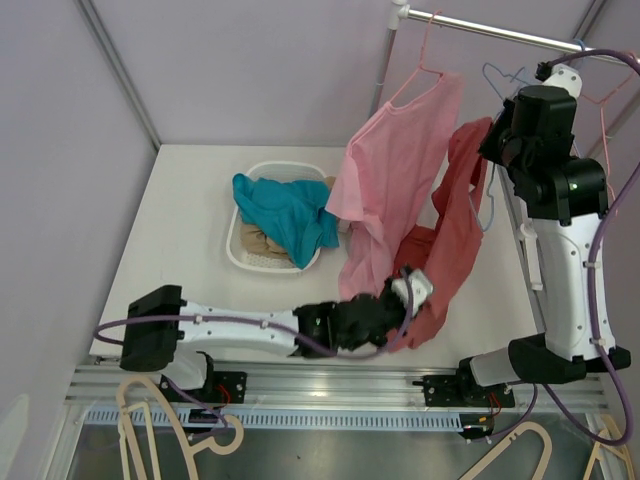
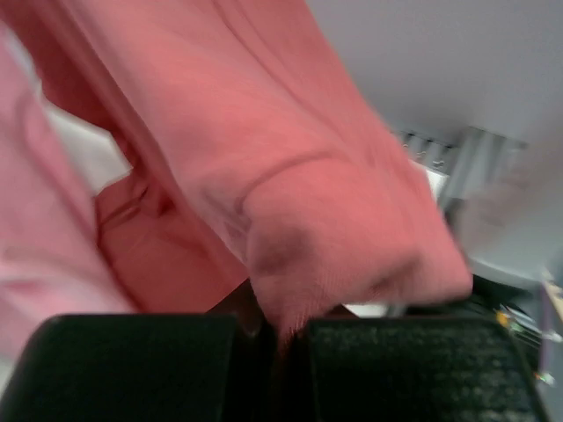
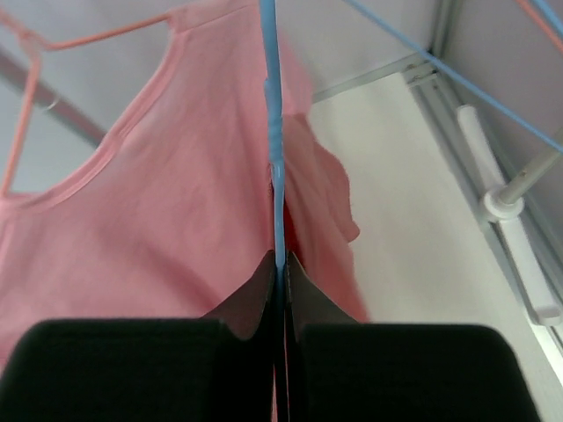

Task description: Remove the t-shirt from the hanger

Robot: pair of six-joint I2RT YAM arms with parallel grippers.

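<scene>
A coral-red t-shirt (image 1: 455, 225) hangs from a thin blue hanger (image 1: 497, 78) on the rail at the upper right and is stretched down and to the left. My left gripper (image 1: 405, 300) is shut on its lower edge well above the table; in the left wrist view the red t-shirt (image 2: 290, 176) bunches into the closed left gripper (image 2: 281, 330). My right gripper (image 1: 495, 140) is up by the shirt's top. In the right wrist view the right gripper (image 3: 282, 264) is shut on the blue hanger (image 3: 274, 132), whose wire runs straight up from the jaws.
A lighter pink t-shirt (image 1: 395, 170) on a pink hanger hangs just left of the red one on the rail (image 1: 500, 33). A white basket (image 1: 240, 262) holding a teal cloth (image 1: 285, 210) stands on the table behind the left arm. Beige hangers (image 1: 150, 420) lie below the table's front edge.
</scene>
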